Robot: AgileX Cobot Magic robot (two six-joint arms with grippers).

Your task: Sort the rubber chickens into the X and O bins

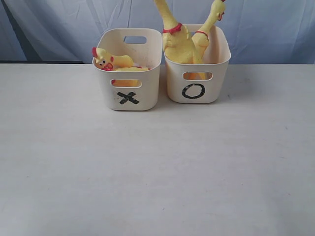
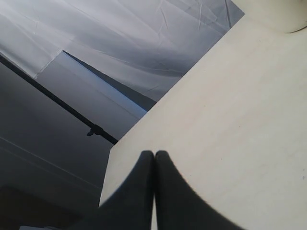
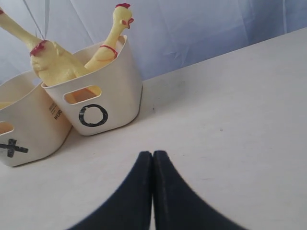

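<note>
Nearest the wrist cameras, you see the left gripper (image 2: 153, 160) and the right gripper (image 3: 152, 160), each with its two dark fingers pressed together along a thin seam and nothing between them. Only the finger ends show, because the frame edge cuts off the rest. Beyond them lies the bare, pale table (image 1: 157, 172). Farther back, the X bin (image 1: 129, 93) and the O bin (image 1: 197, 87) stand upright just beside each other, with the X bin on the left in the exterior view. The X bin holds the loose head-and-neck piece (image 1: 104, 60) against its left rim. Beside it is a yellow body (image 1: 132, 69), seen only above the wall and through the slot handle, so you cannot confirm whether it is headless. The O bin holds two whole chickens with their necks pointing upward and their lower bodies hidden by the wall. The left chicken (image 1: 174, 37) loses its head to the frame edge in both views that show it. The head of the right chicken (image 1: 209, 24) is clipped in the exterior view but complete in the right wrist view. A cream rounded corner (image 2: 283, 14) enters the left wrist view, and you cannot tell which bin it belongs to. Farthest back hangs a creased pale blue cloth (image 1: 49, 29).
</note>
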